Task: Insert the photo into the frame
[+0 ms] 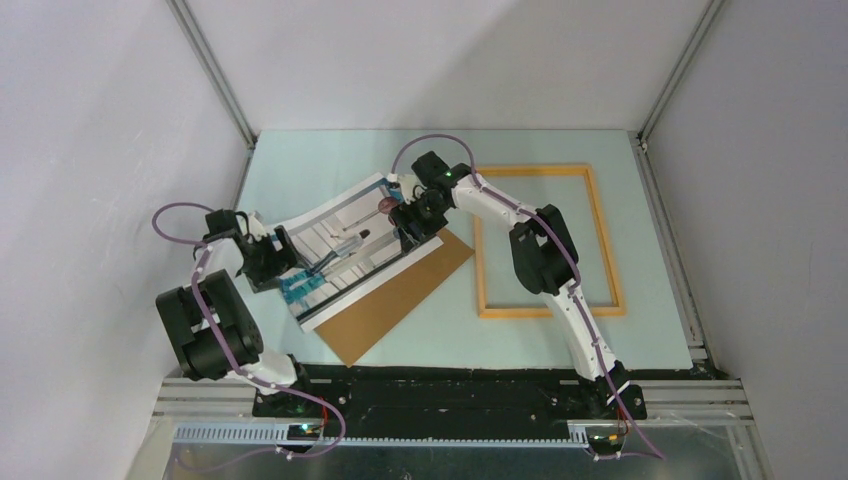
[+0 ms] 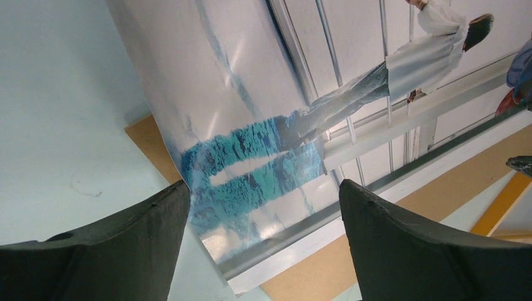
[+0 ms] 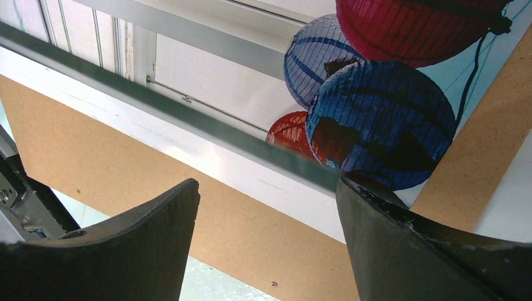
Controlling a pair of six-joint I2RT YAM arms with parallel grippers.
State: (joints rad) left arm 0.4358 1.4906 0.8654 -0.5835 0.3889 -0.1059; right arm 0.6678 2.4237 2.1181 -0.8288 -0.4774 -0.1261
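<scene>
The photo (image 1: 340, 250) lies slantwise on a brown backing board (image 1: 400, 300), left of the orange-yellow frame (image 1: 550, 312), which rests flat on the table with nothing inside it. My left gripper (image 1: 283, 268) is open at the photo's lower-left end. In the left wrist view the photo (image 2: 251, 94) curls upward there, its teal patches between my open left gripper (image 2: 263, 188) fingers. My right gripper (image 1: 408, 228) is open at the photo's upper-right end. In the right wrist view it (image 3: 268, 185) straddles the white border beside the red and blue balls (image 3: 376, 113), and nothing is gripped.
The backing board (image 3: 94, 144) sticks out beyond the photo on its near side. White enclosure walls stand on three sides of the pale table (image 1: 440, 345). A strip of the frame (image 2: 502, 207) shows in the left wrist view.
</scene>
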